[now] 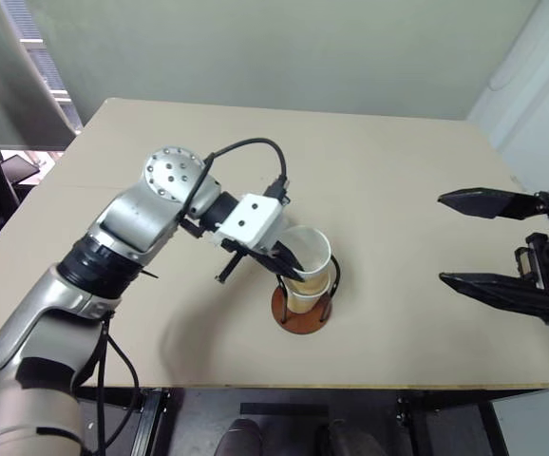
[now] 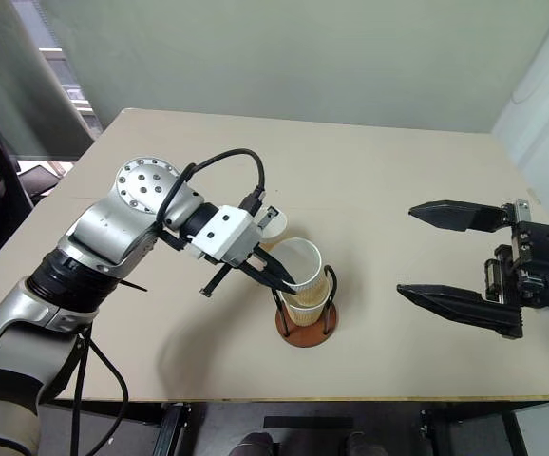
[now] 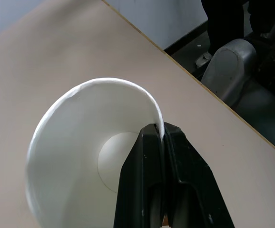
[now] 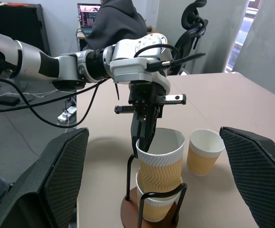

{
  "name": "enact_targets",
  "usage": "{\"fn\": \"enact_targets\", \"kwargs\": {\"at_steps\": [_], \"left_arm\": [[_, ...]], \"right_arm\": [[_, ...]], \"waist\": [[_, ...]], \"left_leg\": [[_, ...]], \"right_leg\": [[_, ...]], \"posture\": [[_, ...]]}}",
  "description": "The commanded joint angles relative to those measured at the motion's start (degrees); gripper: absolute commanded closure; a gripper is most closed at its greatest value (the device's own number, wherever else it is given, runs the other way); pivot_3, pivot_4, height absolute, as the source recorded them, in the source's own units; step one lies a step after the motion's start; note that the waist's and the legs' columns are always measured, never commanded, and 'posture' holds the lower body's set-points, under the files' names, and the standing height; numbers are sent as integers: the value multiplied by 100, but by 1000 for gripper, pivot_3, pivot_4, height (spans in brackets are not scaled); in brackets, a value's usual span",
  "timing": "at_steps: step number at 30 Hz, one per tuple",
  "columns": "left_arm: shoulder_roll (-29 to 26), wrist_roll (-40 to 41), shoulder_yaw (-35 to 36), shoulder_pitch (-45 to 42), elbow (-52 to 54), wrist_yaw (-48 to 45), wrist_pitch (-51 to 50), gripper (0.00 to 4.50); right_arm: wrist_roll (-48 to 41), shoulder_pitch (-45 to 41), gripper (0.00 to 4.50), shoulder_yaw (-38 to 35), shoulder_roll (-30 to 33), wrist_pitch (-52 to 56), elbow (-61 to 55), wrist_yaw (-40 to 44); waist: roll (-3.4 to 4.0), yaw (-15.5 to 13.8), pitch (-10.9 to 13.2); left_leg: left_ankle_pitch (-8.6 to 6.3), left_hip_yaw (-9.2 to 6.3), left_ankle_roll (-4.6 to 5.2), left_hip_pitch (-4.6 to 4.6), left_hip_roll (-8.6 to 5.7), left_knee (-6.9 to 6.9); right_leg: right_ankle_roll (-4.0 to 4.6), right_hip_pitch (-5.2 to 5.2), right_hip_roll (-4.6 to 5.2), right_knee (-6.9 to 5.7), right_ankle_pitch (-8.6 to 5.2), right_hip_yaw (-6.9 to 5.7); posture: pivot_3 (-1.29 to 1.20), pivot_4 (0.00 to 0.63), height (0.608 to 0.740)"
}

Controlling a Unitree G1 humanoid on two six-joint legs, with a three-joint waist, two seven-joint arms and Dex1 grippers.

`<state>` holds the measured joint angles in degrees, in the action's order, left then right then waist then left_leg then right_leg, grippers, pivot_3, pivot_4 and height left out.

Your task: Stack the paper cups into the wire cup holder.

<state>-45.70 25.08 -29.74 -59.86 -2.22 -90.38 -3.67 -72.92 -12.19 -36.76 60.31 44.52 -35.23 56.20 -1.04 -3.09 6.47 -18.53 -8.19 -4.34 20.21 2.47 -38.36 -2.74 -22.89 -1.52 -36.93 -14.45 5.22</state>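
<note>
My left gripper (image 2: 276, 276) is pinched shut on the rim of a paper cup (image 2: 300, 271), which sits partly nested in another cup (image 4: 155, 205) inside the wire cup holder (image 2: 303, 328). Third cup (image 4: 204, 151) stands just behind, around 11 o'clock. Right gripper (image 2: 450, 256) is wide open at 3 o'clock, holding nothing.

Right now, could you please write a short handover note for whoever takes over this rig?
Left gripper: shut on the rim of the top cup, one finger inside and one outside, over the holder.
Right gripper: open, holding nothing, off to the right of the holder above the table.
Holder: near the table's front edge, with a first cup seated on its base.
Top cup: partly nested into the first cup, not released.
Third cup: upright on the table just behind the holder.
Done: one cup seated, second going in.
Left: release the second cup, then stack the third.
</note>
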Motion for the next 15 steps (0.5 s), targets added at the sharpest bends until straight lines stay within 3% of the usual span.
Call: {"fn": "enact_targets", "kwargs": {"at_steps": [1,4,7,15], "left_arm": [[117,-14,90,-36,84,-212,-45,4476],[152,-1,126,-35,120,-212,-212,4476],[135,28,159,-37,194,-212,-326,3856],[93,-137,377,-18,151,-212,-283,1049]], "right_arm": [[-43,5,0,-213,98,-106,-108,-79],[-41,28,0,-208,96,-120,-127,-104],[-37,41,0,-190,92,-135,-142,-126],[73,-20,0,-46,110,-182,-58,-107]], "waist": [[0,-2,0],[0,-3,0],[0,-3,0],[0,-4,0]], "left_leg": [[0,0,0,0,0,-1],[0,1,1,1,-1,-3],[-1,3,1,1,0,-3],[-1,3,2,0,0,-4]], "right_leg": [[0,0,0,0,0,0],[-1,0,0,0,0,-1],[-1,0,0,0,0,-2],[-3,0,0,-1,0,-2]], "posture": [[0,150,740],[0,150,740],[0,150,740],[0,150,740]]}}
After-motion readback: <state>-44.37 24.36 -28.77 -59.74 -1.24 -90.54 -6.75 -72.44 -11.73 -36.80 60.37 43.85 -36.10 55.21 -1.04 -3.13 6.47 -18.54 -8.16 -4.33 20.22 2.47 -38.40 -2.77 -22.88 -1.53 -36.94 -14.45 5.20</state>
